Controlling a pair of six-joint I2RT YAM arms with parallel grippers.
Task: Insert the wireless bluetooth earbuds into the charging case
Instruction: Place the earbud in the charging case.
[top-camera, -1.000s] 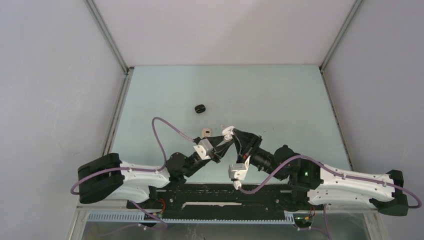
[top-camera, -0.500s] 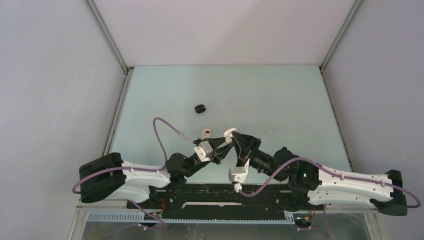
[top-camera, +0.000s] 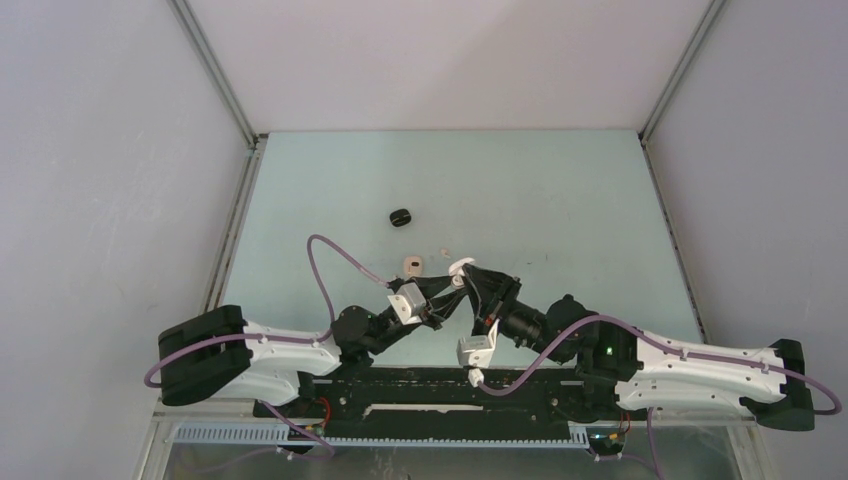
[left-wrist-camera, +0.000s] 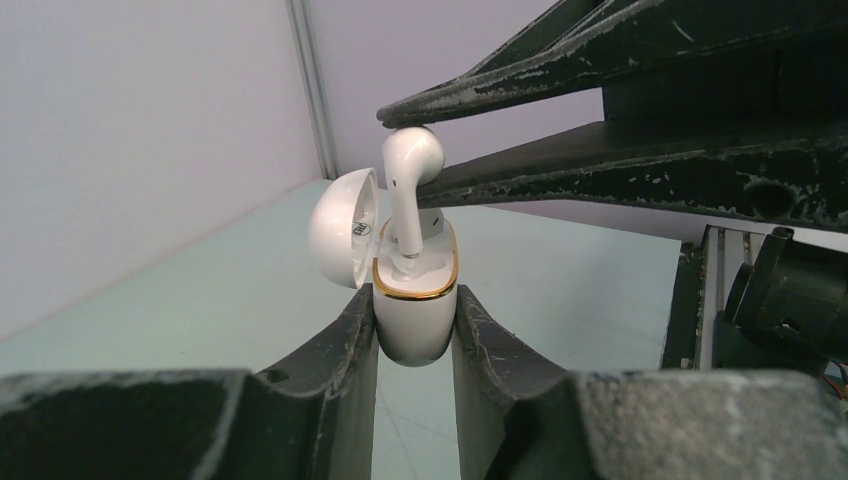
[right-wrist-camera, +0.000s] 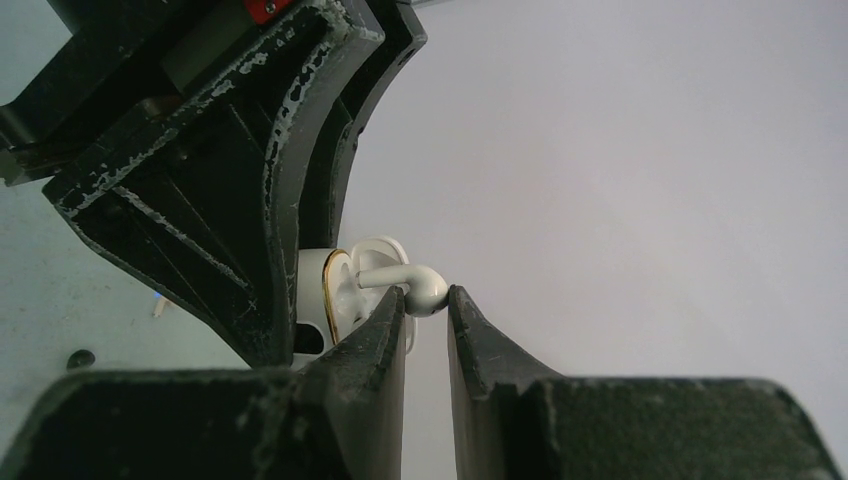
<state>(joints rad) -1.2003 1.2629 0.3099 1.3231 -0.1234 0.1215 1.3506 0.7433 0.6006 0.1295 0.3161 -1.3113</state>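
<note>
left arm lies low and reaches from its base toward the middle, elbow folded, wrist angled inward. right arm mirrors it from the other side, so your two wrists meet at the centre of the table. the left gripper is clamped on the white charging case. the case sits upright between its two fingers, gold rim just above the fingertips, and the lid is hinged open to the left of the jaws. the right gripper comes in from the side above the case and pinches a white earbud by its rounded head, jaws nearly together on it. in the right wrist view the head sits at the very tips and the stem points away from them toward the case mouth. in the left wrist view the stem hangs down into the open mouth with the head well above the rim. cannot tell whether the stem tip touches the socket. in the top view the left gripper and right gripper are almost touching. a small pale item lies just beyond the left gripper's tips. a black rounded case lies farther out in the same direction, well apart from both grippers.
</note>
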